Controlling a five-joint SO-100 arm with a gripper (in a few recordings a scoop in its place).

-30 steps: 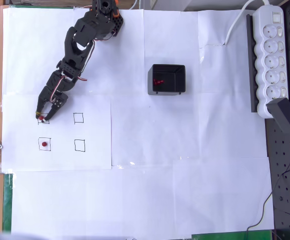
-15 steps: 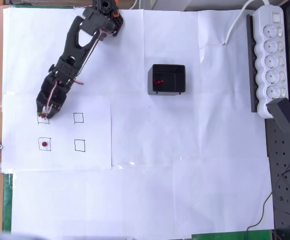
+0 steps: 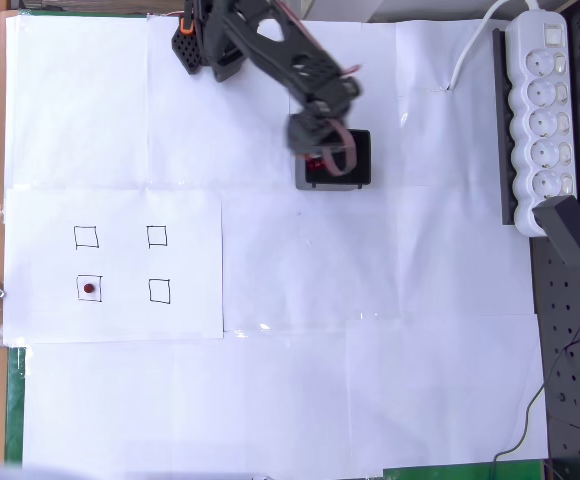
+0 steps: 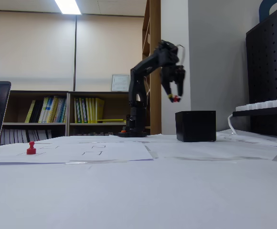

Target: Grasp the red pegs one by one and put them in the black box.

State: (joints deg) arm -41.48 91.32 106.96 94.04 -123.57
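pincer [image 4: 175, 98] pinching a red peg [image 4: 175, 99] at its tips, hanging above the black box [image 4: 196, 126], well clear of the rim. in the overhead view the pincer [image 3: 320, 150] sits over the left part of the black box [image 3: 360, 150], with red visible inside the box beneath it; count there too small to tell. one more peg stands on the paper [image 3: 89, 289] in the lower-left drawn square [image 3: 89, 289]; the other three squares hold nothing.

step in hand: release into the box. judgement: the tip looks nearer the left wall than the middle, so nudge it toward the box centre before letting go. lower until the peg is near or just under the rim, since a small round-headed peg may bounce or roll out off the thin walls. spread the fingers only slightly and hold a beat so the peg falls free, then lift straight up so nothing catches the wall and shifts the light box on the bench [image 3: 370, 380].
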